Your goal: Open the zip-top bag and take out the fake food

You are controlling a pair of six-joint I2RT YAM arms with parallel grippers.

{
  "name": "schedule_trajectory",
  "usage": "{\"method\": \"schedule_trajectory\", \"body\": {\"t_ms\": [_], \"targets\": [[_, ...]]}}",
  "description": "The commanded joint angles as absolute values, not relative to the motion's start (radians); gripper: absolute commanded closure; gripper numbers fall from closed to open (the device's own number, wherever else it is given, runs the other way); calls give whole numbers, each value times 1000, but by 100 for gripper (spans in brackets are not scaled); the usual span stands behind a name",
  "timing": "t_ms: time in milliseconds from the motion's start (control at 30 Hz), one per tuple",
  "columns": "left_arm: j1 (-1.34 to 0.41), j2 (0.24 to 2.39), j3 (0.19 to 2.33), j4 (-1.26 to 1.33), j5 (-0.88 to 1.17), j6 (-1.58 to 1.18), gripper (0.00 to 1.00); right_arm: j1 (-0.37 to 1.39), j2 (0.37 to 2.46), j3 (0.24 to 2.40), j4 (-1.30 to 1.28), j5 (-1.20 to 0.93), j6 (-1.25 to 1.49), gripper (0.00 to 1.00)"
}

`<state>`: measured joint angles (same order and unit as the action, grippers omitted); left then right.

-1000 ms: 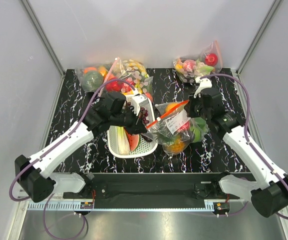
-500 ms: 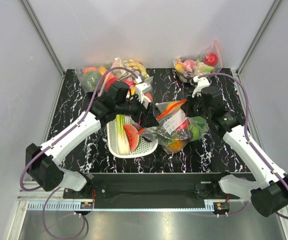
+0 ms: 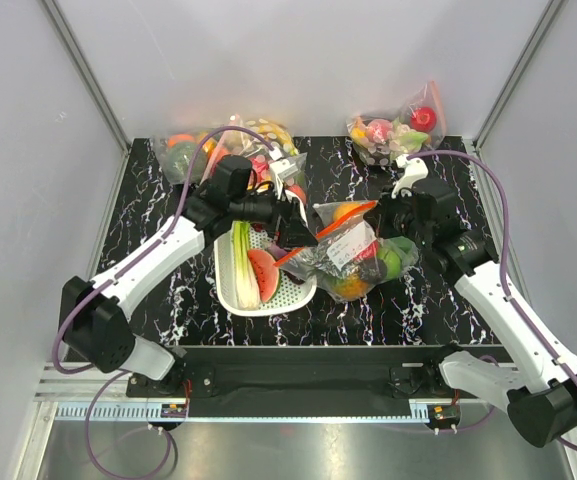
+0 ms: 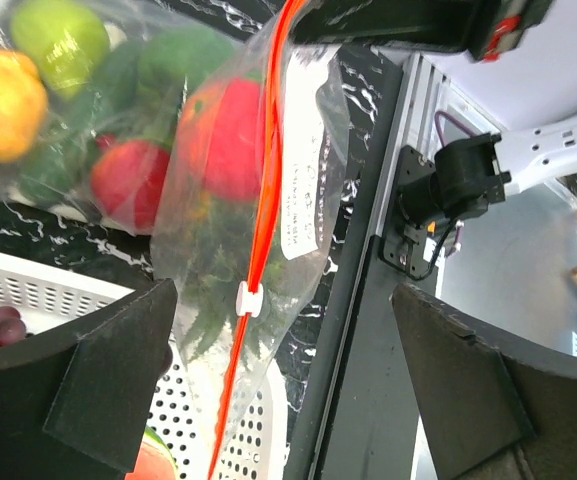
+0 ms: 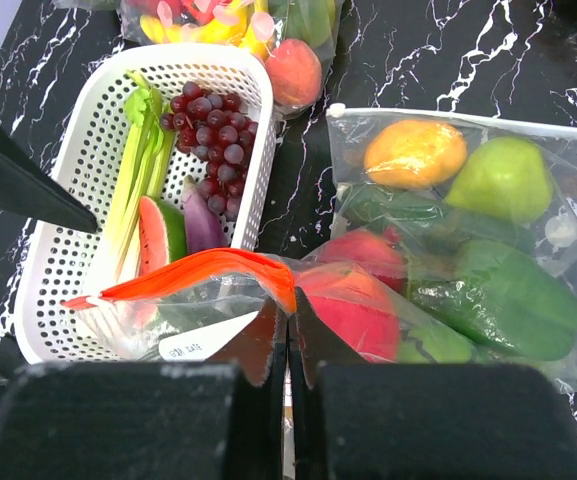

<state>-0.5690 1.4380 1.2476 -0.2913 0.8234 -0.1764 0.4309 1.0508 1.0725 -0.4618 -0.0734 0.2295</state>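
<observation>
The zip-top bag (image 3: 343, 245) hangs tilted over the basket's right edge, its orange-red zip strip (image 5: 198, 272) uppermost. My right gripper (image 5: 290, 330) is shut on the strip's right end. Through the plastic I see fake food, a red fruit (image 5: 353, 310) and green leaves (image 4: 203, 300), and a white label (image 5: 203, 340) shows on the bag's side. My left gripper (image 3: 303, 235) is open at the strip's lower left end. In the left wrist view the strip (image 4: 265, 200) and its white slider (image 4: 249, 297) run between the wide-apart fingers (image 4: 118, 370), nearer the left one.
A white basket (image 3: 230, 290) holds a leek, a watermelon slice, grapes and an eggplant. Another clear bag (image 5: 468, 200), with an orange and a green apple, lies beside the held bag. More bags of toy food sit at the back left (image 3: 268, 140) and back right (image 3: 398, 128).
My left gripper has let go of the left end of the bag's zip strip, opened wide and moved back a little, staying by the strip. The right gripper has kept its hold and barely moved.
</observation>
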Motion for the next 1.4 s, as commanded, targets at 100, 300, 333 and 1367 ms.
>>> {"method": "schedule_trajectory", "body": {"t_ms": [100, 300, 333, 1367], "targets": [[-563, 1442, 1233, -255, 842, -127, 5, 423, 1045, 1106, -431, -84, 230, 100], [-563, 1454, 1207, -247, 833, -118, 7, 422, 1057, 1114, -420, -95, 225, 100], [-564, 1457, 1204, -244, 831, -118, 7, 422, 1055, 1114, -422, -97, 229, 100], [-604, 1548, 1253, -222, 854, -130, 63, 420, 1017, 1075, -422, -97, 249, 100]]}}
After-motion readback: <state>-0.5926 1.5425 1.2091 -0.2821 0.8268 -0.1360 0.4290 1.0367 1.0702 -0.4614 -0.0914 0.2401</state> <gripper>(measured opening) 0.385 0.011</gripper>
